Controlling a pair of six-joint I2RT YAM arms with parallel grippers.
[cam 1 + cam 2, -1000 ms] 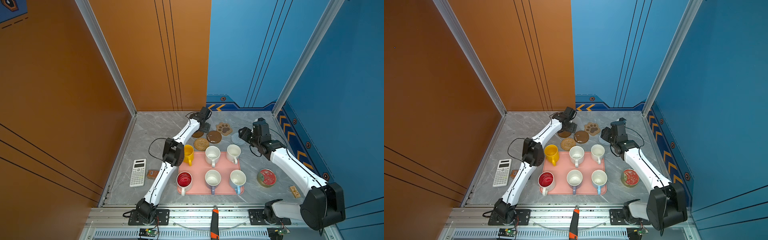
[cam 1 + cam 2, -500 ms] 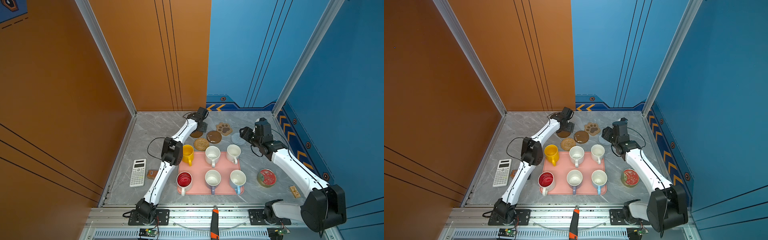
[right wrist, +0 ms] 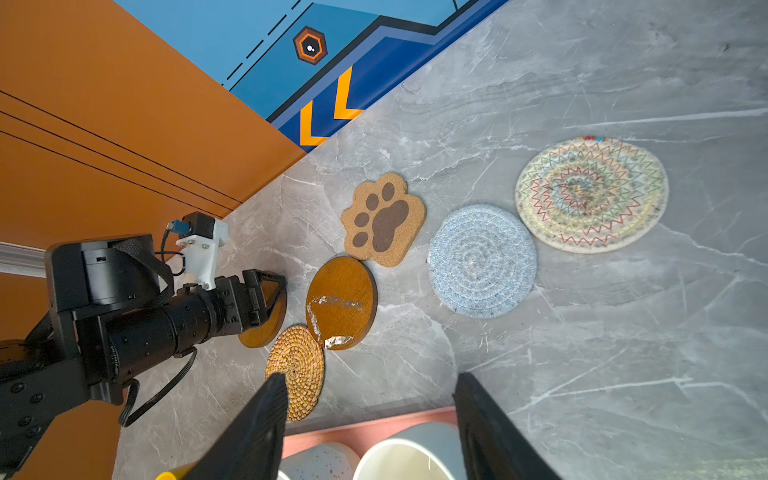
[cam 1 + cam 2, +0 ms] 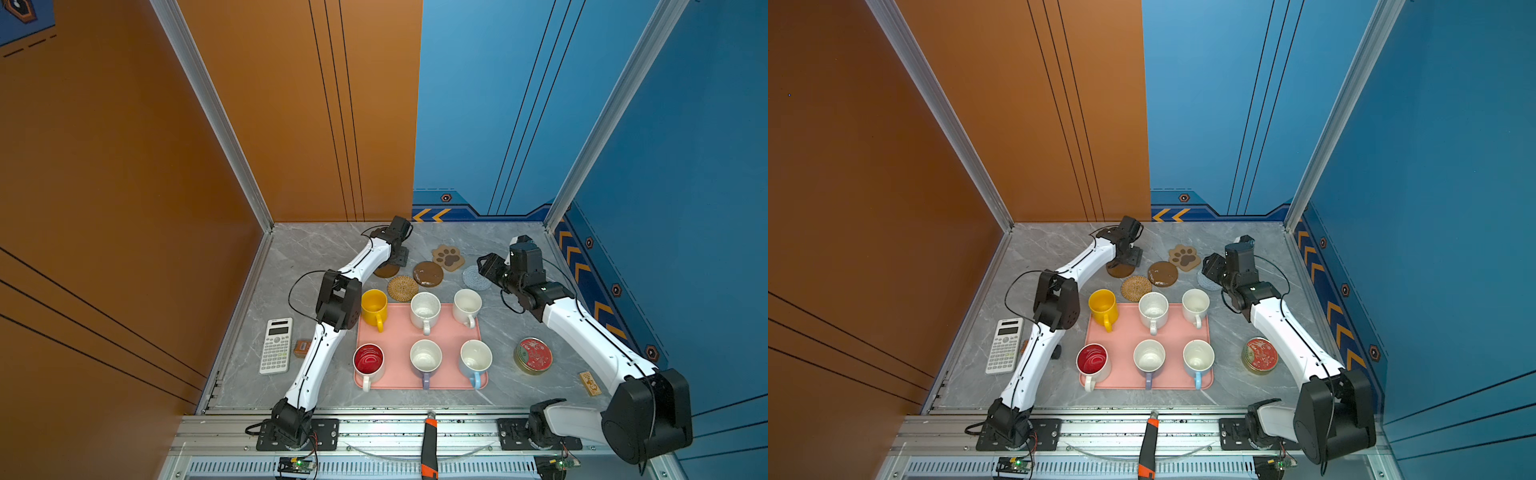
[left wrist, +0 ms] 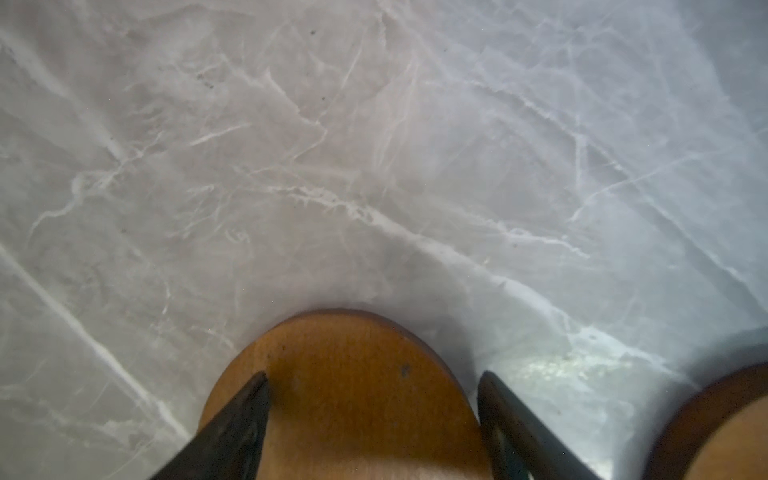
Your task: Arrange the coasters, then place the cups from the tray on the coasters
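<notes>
On the tabletop (image 4: 307,249) the pink tray (image 4: 399,332), near the open, empty right fingers (image 3: 249,432), holds all six cups (image 4: 425,309), none placed, and arranging looks unfinished: the coasters (image 3: 482,262) lie clustered ahead of those fingers, one brown disc (image 5: 353,395) under the spread left fingers (image 5: 232,428).

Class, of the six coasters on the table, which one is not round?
The paw coaster: cork-brown with dark toe pads and a lobed outline. The other five are round discs.
</notes>
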